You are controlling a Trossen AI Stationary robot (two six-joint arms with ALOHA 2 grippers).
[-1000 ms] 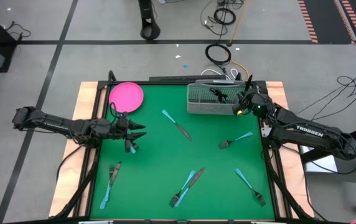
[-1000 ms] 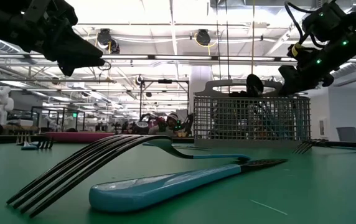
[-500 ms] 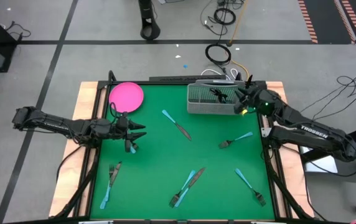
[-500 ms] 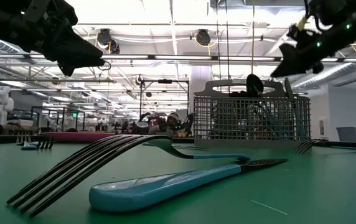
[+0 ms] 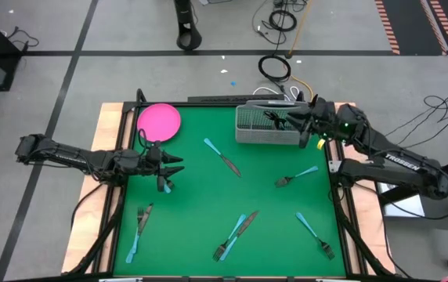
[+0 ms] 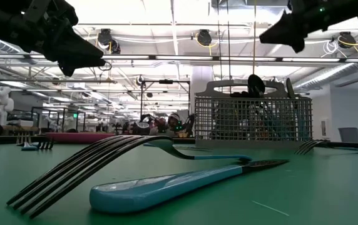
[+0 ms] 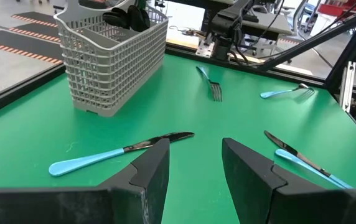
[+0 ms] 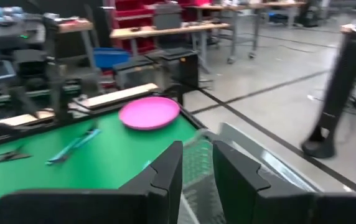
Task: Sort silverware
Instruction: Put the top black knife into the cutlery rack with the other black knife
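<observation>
The silverware lies scattered on the green table: a knife in the middle, a fork to its right, another fork near right, a crossed fork and knife near the middle, and two pieces near left. More dark heads stick up out of the grey mesh basket. My right gripper hangs open above the basket's right end, pointing roughly level. My left gripper hovers open at the left, holding nothing.
A round pink plate sits at the far left corner. The basket stands at the far edge, right of centre. Black frame posts stand at the table's corners. Open green surface lies between the left gripper and the middle knife.
My right gripper has risen from the basket's right end to well above it. It has tipped from pointing down to nearly level, toward the table's left. A dark head now shows at the basket's right end, where the gripper stood.
</observation>
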